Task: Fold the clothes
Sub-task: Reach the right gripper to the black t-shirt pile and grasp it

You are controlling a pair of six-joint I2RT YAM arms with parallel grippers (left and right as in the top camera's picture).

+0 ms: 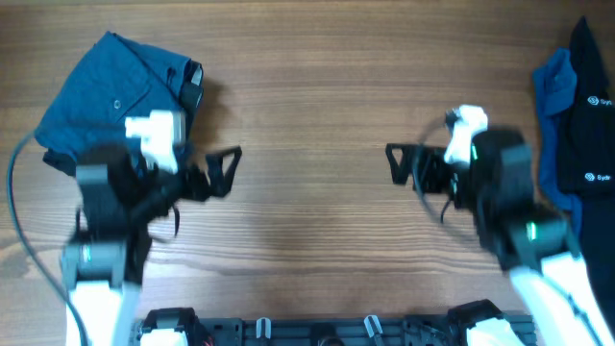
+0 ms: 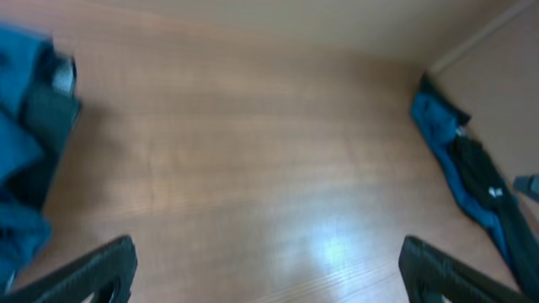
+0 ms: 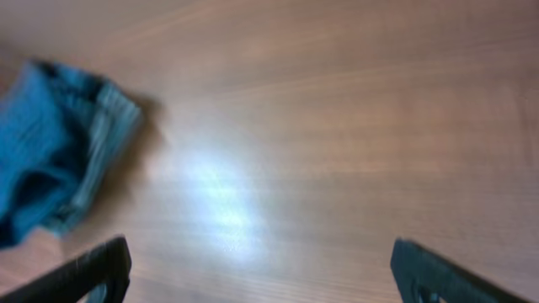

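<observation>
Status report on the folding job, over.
Left tool open, empty. Right tool open, empty. Dark blue garment lying far left; black T-shirt and blue shirt heaped at right edge, untouched. Nothing blocking either tool.

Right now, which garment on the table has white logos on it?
The black T-shirt at the far right. The blue shirt beside it and the dark blue buttoned garment on the left show no print.

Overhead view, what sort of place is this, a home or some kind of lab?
Probably a robot test bench: a wooden table with the left gripper and right gripper facing each other, and a dark blue garment and black T-shirt staged at opposite edges.
</observation>
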